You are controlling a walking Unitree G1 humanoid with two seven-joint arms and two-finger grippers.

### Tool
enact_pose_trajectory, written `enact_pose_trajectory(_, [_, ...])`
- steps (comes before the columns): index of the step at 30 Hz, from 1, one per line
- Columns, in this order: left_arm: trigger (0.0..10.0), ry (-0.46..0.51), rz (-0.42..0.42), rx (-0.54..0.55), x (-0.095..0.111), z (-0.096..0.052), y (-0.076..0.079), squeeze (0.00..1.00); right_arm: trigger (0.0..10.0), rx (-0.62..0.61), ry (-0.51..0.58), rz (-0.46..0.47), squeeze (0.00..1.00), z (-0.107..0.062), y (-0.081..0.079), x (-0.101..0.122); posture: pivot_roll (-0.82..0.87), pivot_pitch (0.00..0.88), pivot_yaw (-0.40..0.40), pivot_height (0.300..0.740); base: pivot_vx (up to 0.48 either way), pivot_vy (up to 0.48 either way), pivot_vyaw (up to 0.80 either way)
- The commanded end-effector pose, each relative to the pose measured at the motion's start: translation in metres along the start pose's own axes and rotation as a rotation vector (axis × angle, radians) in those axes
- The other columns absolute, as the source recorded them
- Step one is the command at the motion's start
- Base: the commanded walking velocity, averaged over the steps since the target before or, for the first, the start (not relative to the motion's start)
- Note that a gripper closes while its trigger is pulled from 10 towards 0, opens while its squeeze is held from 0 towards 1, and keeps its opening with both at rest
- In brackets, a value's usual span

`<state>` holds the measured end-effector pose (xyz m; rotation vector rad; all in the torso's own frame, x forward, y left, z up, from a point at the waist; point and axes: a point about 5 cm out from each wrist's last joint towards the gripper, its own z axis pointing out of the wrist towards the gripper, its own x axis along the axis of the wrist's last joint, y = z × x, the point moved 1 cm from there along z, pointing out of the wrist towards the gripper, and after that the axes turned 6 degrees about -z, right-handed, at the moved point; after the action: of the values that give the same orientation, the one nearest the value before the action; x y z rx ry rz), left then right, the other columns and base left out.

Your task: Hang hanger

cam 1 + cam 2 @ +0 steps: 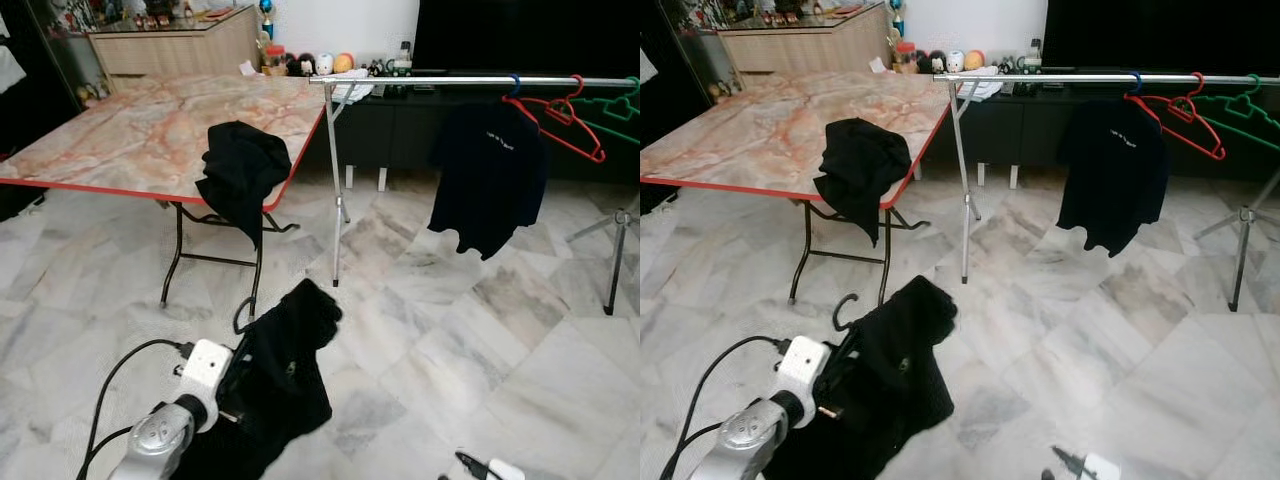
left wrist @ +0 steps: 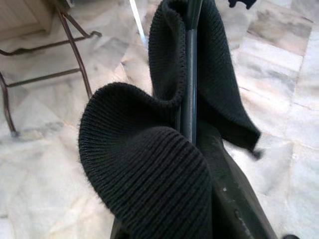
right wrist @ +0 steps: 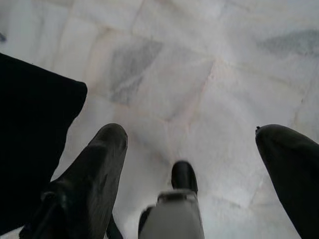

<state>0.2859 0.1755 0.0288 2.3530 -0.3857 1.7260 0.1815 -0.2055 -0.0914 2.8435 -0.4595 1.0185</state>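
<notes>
Progress looks partial: the left gripper is clamped on a dark hanger draped with a black garment, held low over the marble floor, well apart from the silver rail. Carrying it across and hooking it on is what remains, judging by this. The right gripper hangs low with its fingers spread wide, holding nothing. On the rail hang three hangers: one carrying a black shirt, one bare red hanger, one bare green hanger. One more black garment lies on the table edge
</notes>
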Motion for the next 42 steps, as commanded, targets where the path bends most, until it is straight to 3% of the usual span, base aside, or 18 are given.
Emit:
enact_pose_trajectory(1, [10.0,0.040,0.012,-0.008,0.010,0.001,0.002,0.00,10.0,0.007,-0.008,-0.026,0.00,0.000,-0.003,-0.003,-0.01,0.014,0.076,0.740,0.000,0.000,0.00])
enact_pose_trajectory(6, [10.0,0.029,0.021,-0.006,0.009,0.002,0.002,0.00,10.0,0.020,-0.023,-0.062,0.00,-0.001,-0.005,-0.005,-0.02,0.013,0.078,0.740,0.202,0.000,0.00])
enact_pose_trajectory(9, [10.0,0.023,0.030,-0.016,0.010,0.003,0.002,0.00,10.0,0.055,-0.033,-0.132,0.00,0.000,-0.008,-0.004,-0.02,0.021,0.077,0.740,0.280,0.000,0.00])
enact_pose_trajectory(26, [10.0,0.023,0.033,-0.037,0.016,0.008,0.006,0.00,10.0,0.023,-0.027,-0.075,0.00,0.002,-0.011,0.003,-0.02,0.067,0.083,0.740,0.233,0.000,0.00])
enact_pose_trajectory(36, [10.0,0.026,0.030,-0.047,0.016,0.008,0.009,0.00,10.0,0.033,-0.028,-0.078,0.00,0.003,-0.012,0.005,-0.01,0.078,0.078,0.740,0.206,0.000,-0.75])
enact_pose_trajectory(42, [10.0,0.025,0.025,-0.052,0.016,0.008,0.011,0.00,10.0,0.028,-0.022,-0.082,0.00,0.003,-0.010,0.006,-0.01,0.081,0.078,0.740,0.281,0.000,0.00])
